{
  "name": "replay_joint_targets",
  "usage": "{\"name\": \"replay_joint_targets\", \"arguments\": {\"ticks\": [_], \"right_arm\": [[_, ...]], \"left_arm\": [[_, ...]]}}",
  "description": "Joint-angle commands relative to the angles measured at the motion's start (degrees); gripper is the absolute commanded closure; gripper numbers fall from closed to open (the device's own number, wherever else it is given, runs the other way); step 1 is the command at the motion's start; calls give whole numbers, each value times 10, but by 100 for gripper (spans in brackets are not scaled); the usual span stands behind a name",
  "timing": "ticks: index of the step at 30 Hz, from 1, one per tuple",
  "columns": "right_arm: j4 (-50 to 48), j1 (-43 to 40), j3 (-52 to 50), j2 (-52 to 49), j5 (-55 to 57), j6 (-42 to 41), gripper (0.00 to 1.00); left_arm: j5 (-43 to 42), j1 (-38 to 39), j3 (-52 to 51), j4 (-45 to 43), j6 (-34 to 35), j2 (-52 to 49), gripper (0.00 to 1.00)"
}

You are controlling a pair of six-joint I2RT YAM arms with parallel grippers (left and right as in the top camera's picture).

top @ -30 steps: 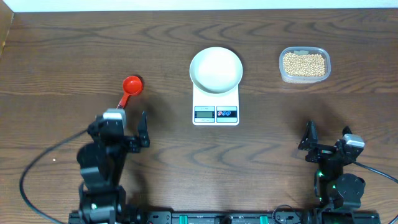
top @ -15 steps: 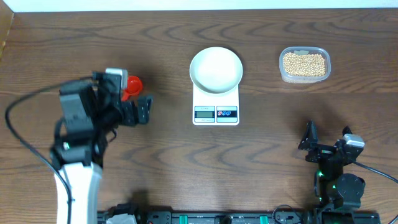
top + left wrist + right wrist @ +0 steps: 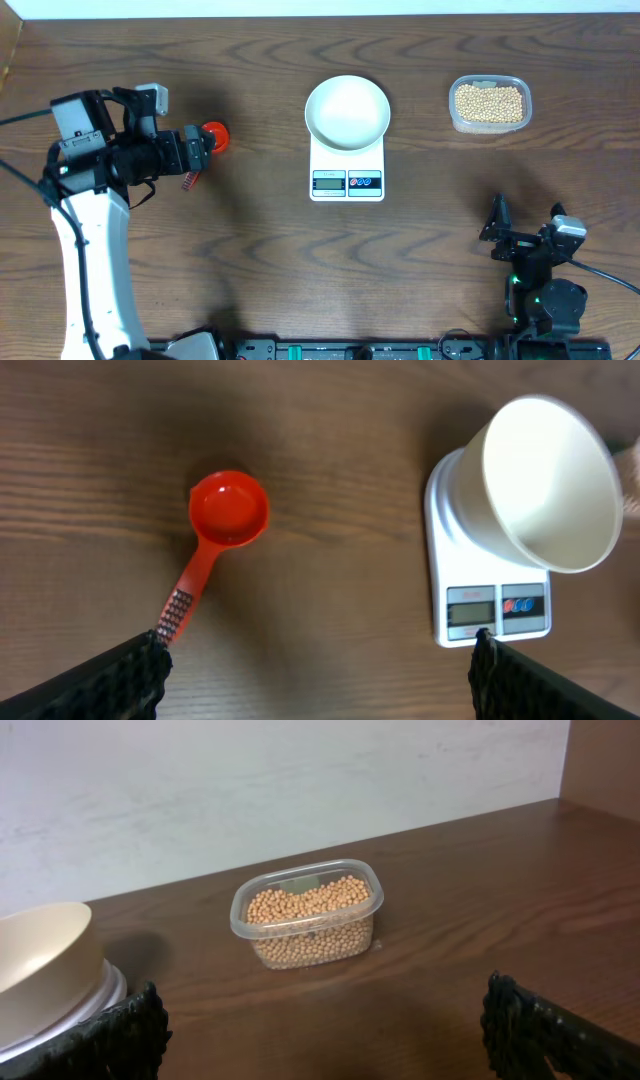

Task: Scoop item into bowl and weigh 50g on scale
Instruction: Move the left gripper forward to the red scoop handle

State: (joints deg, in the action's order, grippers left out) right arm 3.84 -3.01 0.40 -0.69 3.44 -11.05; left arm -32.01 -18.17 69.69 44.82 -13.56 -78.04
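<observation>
Red scoop (image 3: 229, 510), white bowl (image 3: 347, 110), white scale (image 3: 330, 160) w/ red+blue btns (image 3: 365, 181), pale-tan beans (image 3: 489, 103), clear tub (image 3: 240, 925), dark-brown woodgrain table (image 3: 300, 260).

No text or number could be read: the scale (image 3: 347, 163) had a display (image 3: 329, 181) too blurred, and markings by its buttons (image 3: 365, 181) too small.

Scoop handle (image 3: 188, 180) partly under the left tool (image 3: 198, 150); scale display (image 3: 328, 181) unreadable.
</observation>
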Motion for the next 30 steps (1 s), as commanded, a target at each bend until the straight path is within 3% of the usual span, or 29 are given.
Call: {"name": "replay_joint_targets", "arguments": {"ticks": [1, 15, 20, 30], "right_arm": [[2, 4, -1, 3, 1, 2, 1], [2, 4, -1, 2, 1, 2, 1], [2, 4, -1, 2, 1, 2, 1], [2, 4, -1, 2, 0, 2, 1]], "left_arm": [[20, -2, 1, 0, -49, -42, 2], [160, -5, 1, -63, -49, -205, 1], [165, -5, 1, -73, -78, -252, 13], [162, -5, 1, -90, -99, -313, 13]]}}
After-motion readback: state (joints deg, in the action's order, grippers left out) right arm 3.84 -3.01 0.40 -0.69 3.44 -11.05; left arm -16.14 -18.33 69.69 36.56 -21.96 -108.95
